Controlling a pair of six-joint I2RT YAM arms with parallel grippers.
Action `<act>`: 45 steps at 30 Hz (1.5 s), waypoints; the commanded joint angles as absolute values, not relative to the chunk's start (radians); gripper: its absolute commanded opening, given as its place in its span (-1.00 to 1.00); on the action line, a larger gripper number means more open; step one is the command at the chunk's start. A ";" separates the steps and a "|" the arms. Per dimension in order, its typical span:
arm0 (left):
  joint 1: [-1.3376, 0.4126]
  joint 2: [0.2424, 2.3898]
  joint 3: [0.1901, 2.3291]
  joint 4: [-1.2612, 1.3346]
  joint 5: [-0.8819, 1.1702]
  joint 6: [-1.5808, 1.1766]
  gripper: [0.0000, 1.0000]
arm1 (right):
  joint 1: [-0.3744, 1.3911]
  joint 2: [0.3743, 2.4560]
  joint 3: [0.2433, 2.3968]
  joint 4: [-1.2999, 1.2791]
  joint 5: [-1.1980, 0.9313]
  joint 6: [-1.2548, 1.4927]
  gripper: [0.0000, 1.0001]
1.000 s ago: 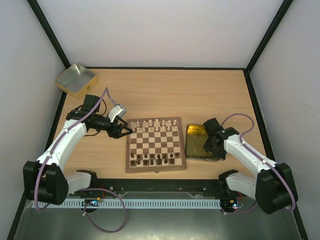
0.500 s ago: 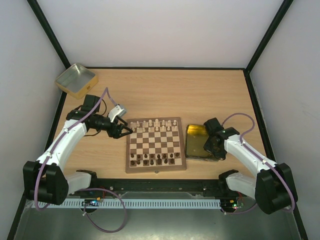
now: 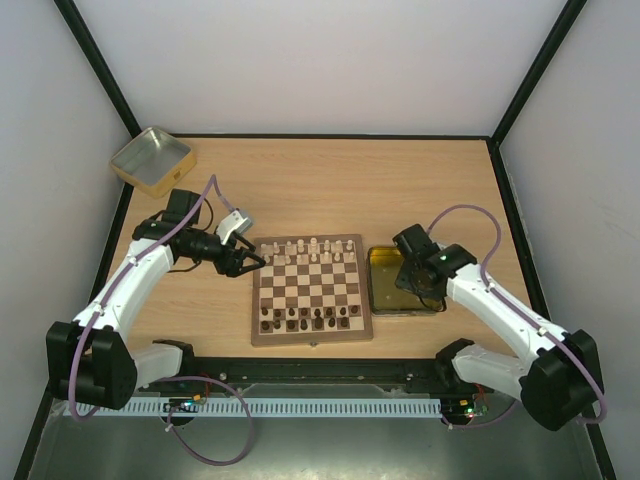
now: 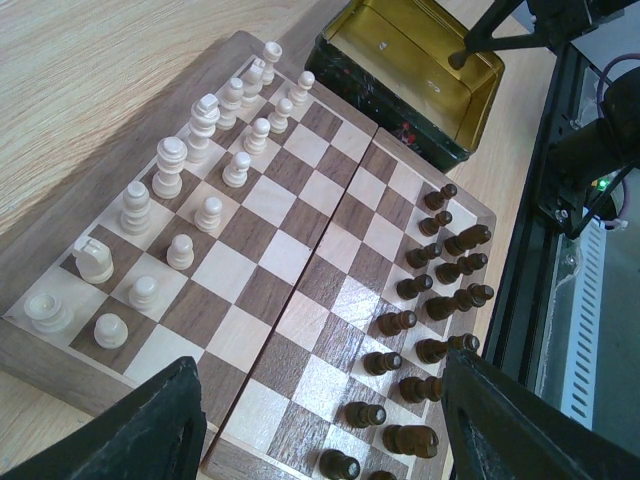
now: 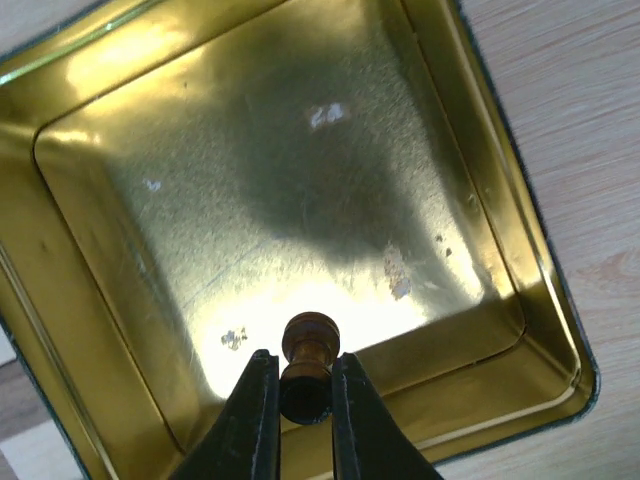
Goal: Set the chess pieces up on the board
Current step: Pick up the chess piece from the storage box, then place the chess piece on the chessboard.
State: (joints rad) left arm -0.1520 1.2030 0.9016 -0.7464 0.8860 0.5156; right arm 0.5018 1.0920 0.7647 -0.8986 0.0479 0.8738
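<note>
A pale wooden table [image 3: 330, 180] stands between plain white walls [image 3: 330, 60].

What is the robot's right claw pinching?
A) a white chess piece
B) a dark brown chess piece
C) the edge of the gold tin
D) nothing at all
B: in the right wrist view, the right gripper is shut on a small dark brown chess piece, held above the bare bottom of the gold tin.
</note>
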 commanded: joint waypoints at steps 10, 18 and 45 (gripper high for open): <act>-0.155 1.213 0.901 -0.744 0.882 0.505 0.31 | 0.939 1.148 0.915 -1.032 0.099 1.030 -0.96; -0.154 1.208 0.899 -0.741 0.877 0.502 0.30 | 1.085 1.250 0.889 -0.954 0.047 1.057 -0.95; -0.155 1.210 0.899 -0.739 0.877 0.499 0.30 | 1.130 1.343 0.820 -0.810 -0.047 1.050 -0.94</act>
